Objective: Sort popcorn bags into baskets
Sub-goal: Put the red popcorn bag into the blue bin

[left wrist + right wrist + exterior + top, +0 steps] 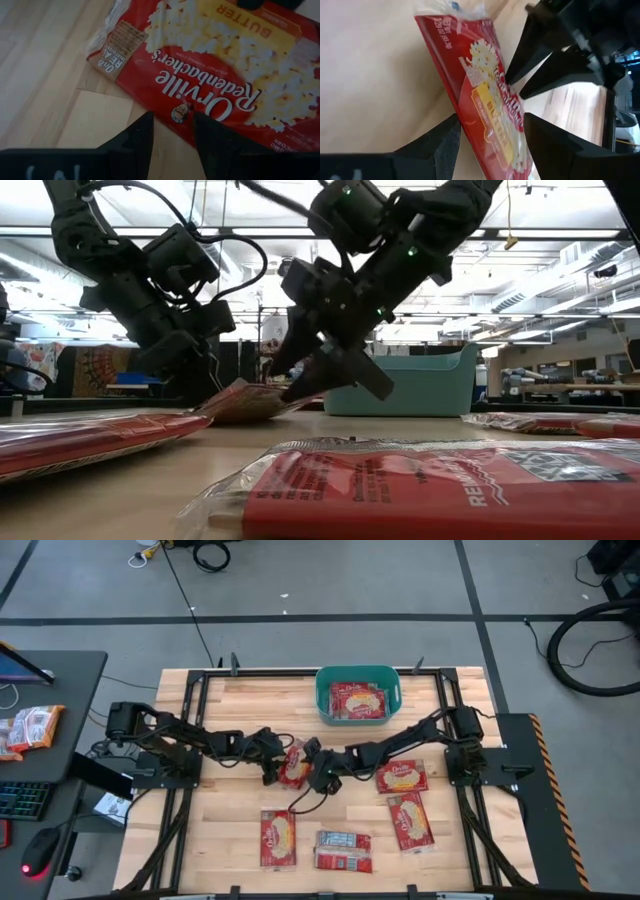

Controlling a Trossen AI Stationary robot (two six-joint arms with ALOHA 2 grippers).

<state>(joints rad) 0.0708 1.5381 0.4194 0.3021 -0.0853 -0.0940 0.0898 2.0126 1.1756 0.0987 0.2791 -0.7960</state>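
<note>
One red popcorn bag (293,765) sits tilted at the table's middle between both grippers; the low view shows that bag (250,400) raised off the wood on one side. My left gripper (172,132) is open at its long edge. My right gripper (492,145) is open, with one finger on each side of the bag (480,85). The teal basket (325,690) stands at the far edge with at least two bags inside. Three more red bags (402,777) (410,820) (278,838) and a grey-white one (343,850) lie flat on the table. My left gripper's open fingertips (145,127) stand at the bag's long edge (167,117), which reaches into the gap between them; I cannot tell whether they touch it. My right gripper comes slanting down from the table's right; the tilted bag passes between its open fingers close to one finger (451,137), and I cannot tell whether they touch.
The two grippers (277,768) (313,772) are a hand's width apart over the middle of the table. A bag (450,490) lies close to the low camera. A desk at the left carries a keyboard, a mouse and an orange-red packet (30,727).
</note>
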